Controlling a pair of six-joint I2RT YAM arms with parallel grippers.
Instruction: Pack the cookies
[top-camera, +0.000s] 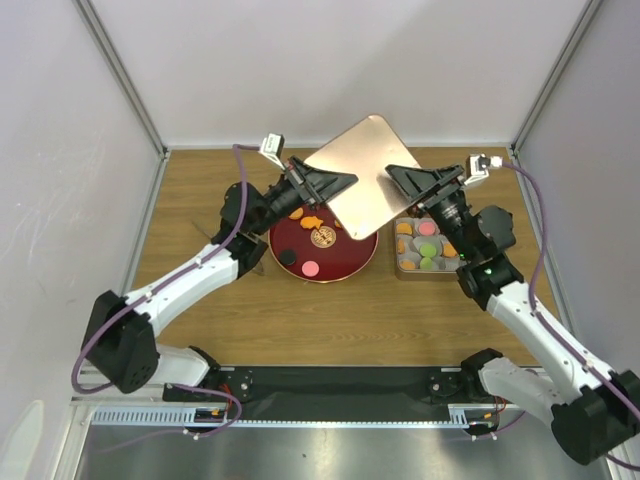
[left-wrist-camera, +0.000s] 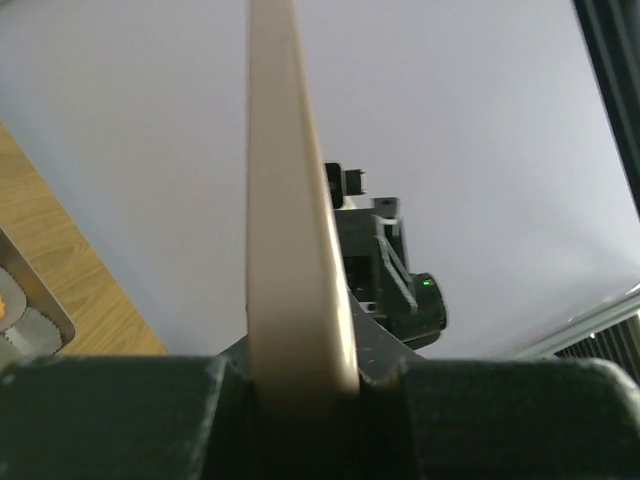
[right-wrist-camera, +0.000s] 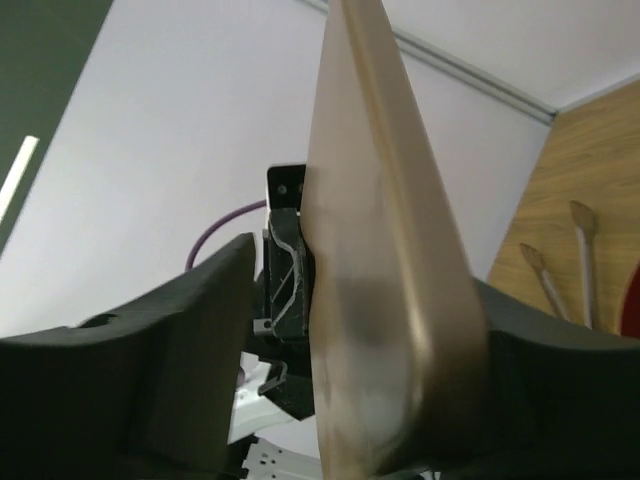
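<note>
Cookies (top-camera: 310, 268): at least six on plate (top-camera: 345, 258), maybe eight in tin (top-camera: 420, 275); one lid (top-camera: 360, 175).

Plate's (top-camera: 345, 262) far rim behind lid (top-camera: 362, 175)

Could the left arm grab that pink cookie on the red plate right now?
Probably not. The left gripper is clamped on the edge of the metal lid, above the plate, so it is occupied, though the pink cookie lies uncovered.
</note>
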